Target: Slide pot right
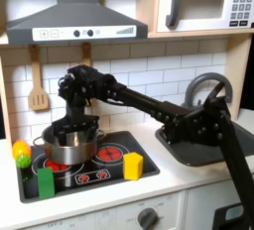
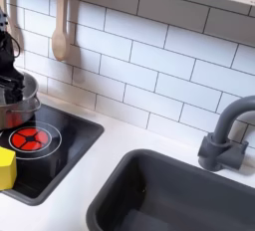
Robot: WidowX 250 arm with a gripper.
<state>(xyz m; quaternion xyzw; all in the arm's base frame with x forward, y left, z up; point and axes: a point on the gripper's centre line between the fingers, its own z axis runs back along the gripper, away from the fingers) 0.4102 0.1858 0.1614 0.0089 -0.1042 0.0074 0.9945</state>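
Now my gripper [image 1: 71, 132] reaches down into the pot [image 1: 71, 149] on the stove's [image 1: 149, 171] left burner in the first exterior view; whether my jaws grip it, I cannot tell. Sink [image 2: 189, 200] and faucet [image 2: 221, 135] show closer in the second exterior view.

- Arm [image 1: 149, 100]: matte black throughout, built of boxy links with chunky joint housings.
- Base section at 4 o'clock in the first exterior view: a thick, blocky black cluster.
- Gripper [image 1: 69, 132]: black, same finish as the links; finger detail too blurred to tell.
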